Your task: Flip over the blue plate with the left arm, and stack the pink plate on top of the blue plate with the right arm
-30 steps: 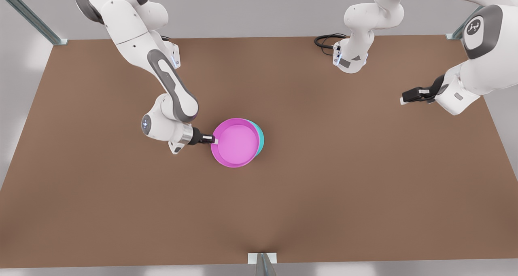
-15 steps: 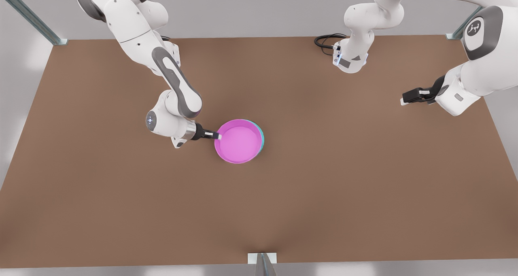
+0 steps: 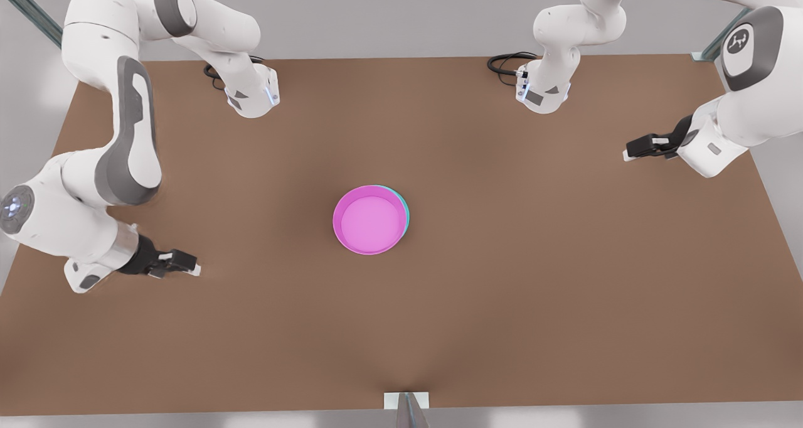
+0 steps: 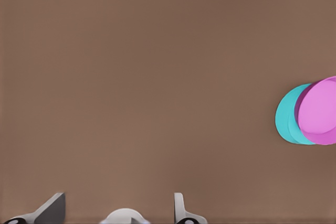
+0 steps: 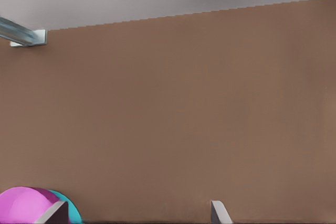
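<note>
The pink plate (image 3: pixel 369 221) rests rim-up on the blue plate (image 3: pixel 406 211) at the table's middle, and only a thin cyan crescent shows on the front view's right side. My right gripper (image 3: pixel 194 268) hovers open and holding nothing, far off at the front view's left. My left gripper (image 3: pixel 625 155) waits open at the front view's right edge. The left wrist view shows the blue plate (image 4: pixel 286 116) under the pink plate (image 4: pixel 320 111), well beyond the left gripper (image 4: pixel 119 199). In the right wrist view, the pink plate (image 5: pixel 21 205) and blue plate (image 5: pixel 73 212) lie beyond the right gripper (image 5: pixel 139 205).
The brown table (image 3: pixel 502 290) ends at grey walls. Both arm bases (image 3: pixel 254 95) (image 3: pixel 541 92) stand at the far edge, with a black cable loop (image 3: pixel 502 64) beside one. Metal brackets (image 3: pixel 406 403) (image 5: pixel 23 36) mark the edges.
The right gripper has let go of the pink plate's rim and swung far back to the front view's left. The pink plate has settled flat on the blue plate. The left arm has barely moved.
</note>
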`<state>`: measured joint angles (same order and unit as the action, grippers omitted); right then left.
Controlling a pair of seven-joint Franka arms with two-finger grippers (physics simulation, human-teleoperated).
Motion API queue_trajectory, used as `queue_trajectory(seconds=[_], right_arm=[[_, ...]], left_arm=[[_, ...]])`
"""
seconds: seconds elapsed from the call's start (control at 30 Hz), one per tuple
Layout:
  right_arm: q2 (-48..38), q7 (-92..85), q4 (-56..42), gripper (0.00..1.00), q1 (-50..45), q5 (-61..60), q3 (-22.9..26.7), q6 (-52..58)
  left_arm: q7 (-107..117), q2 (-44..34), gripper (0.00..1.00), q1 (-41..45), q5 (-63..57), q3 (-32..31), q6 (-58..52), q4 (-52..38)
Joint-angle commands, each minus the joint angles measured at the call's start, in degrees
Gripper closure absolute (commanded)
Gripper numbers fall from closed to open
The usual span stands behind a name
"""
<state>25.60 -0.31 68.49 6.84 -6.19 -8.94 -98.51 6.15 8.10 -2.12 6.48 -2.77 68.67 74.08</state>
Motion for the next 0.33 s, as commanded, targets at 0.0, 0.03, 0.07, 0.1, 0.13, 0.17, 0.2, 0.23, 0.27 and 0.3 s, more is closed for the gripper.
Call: queue_trajectory(seconds=[0.0, 0.03, 0.07, 0.1, 0.13, 0.17, 0.2, 0.23, 0.27, 0.3], right_arm=[[-1.95, 1.19, -7.67, 0.0, -0.24, 11.47, -0.03, 33.56], [-4.15, 1.02, -7.93, 0.0, -0.86, 11.38, 0.32, 34.43], [-6.52, 0.93, -7.32, 0.0, -0.86, 11.2, 0.41, 35.05], [-10.3, 1.01, -4.51, 0.0, -0.95, 11.11, 0.59, 34.52], [-13.21, 1.19, -1.69, 0.0, -0.95, 11.2, 0.59, 33.82], [-14.52, 1.19, -0.38, 0.0, -1.48, 11.55, 0.85, 31.89], [-15.84, 1.19, 2.79, 0.0, -1.48, 11.82, 1.2, 29.96], [-15.67, 1.54, 3.67, 0.0, -1.3, 11.9, 1.29, 29.69], [-15.67, 1.63, 3.76, 0.0, -1.39, 11.9, 1.73, 29.69], [-15.67, 1.63, 3.76, 0.0, -1.39, 11.9, 1.73, 29.78]], left_arm=[[0.09, -0.02, 0.0, 0.1, -0.24, -0.04, -0.29, 0.18], [-0.09, -0.28, 0.0, 0.19, -0.42, 0.05, -0.03, 0.8], [-0.26, -0.37, 0.0, 0.28, -0.51, 0.05, 0.06, 1.15], [-0.26, -0.54, 0.0, 0.28, -0.51, 0.05, 0.68, 1.94], [-0.26, -0.63, 0.0, 0.19, -0.51, 0.05, 0.76, 1.77], [-0.35, -0.63, 0.0, 0.19, -0.51, 0.13, 0.68, 1.68], [-0.44, -0.63, 0.0, 0.19, -0.42, 0.13, 0.85, 1.33], [-0.7, -0.81, 0.0, 0.19, -0.24, 0.22, 0.85, 1.24], [-0.79, -2.56, 0.0, 0.19, 0.2, 0.22, 0.68, 0.98], [-0.88, -2.92, 0.0, 0.19, 0.28, 0.13, 0.33, 1.06]])
